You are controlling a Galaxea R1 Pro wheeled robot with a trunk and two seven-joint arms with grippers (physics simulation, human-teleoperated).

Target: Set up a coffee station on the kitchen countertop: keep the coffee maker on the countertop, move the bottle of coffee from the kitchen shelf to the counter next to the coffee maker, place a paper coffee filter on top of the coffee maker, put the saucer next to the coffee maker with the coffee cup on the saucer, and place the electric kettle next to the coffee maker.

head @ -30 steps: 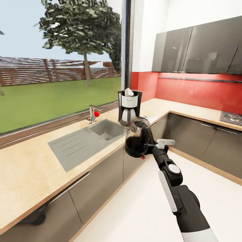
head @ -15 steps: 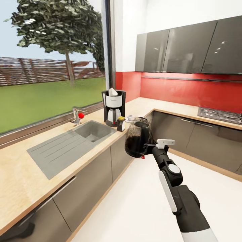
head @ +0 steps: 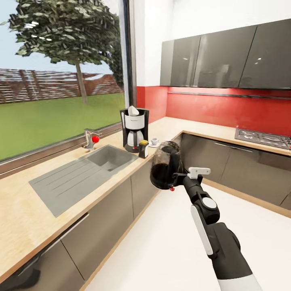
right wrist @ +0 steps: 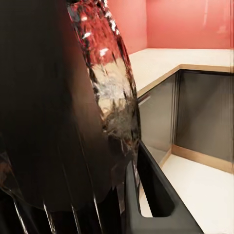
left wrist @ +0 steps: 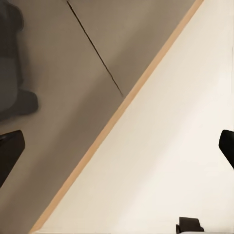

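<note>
In the head view my right gripper is shut on the handle of the dark glass electric kettle, holding it in the air in front of the lower cabinets. In the right wrist view the kettle looms very close. The black-and-white coffee maker stands on the countertop beside the sink, with a white paper filter on top. A small dark bottle of coffee stands in front of it. To its right is a white cup on a saucer. My left gripper is open above the floor.
A steel sink with drainboard and a tap is set in the counter under the big window. Grey lower cabinets run along the L-shaped counter, with a hob at the right. The pale floor stretches ahead.
The camera has turned, so the whole scene has slid left in the picture; the bottle and the cup on its saucer came into view. The kettle stays held in my right gripper.
</note>
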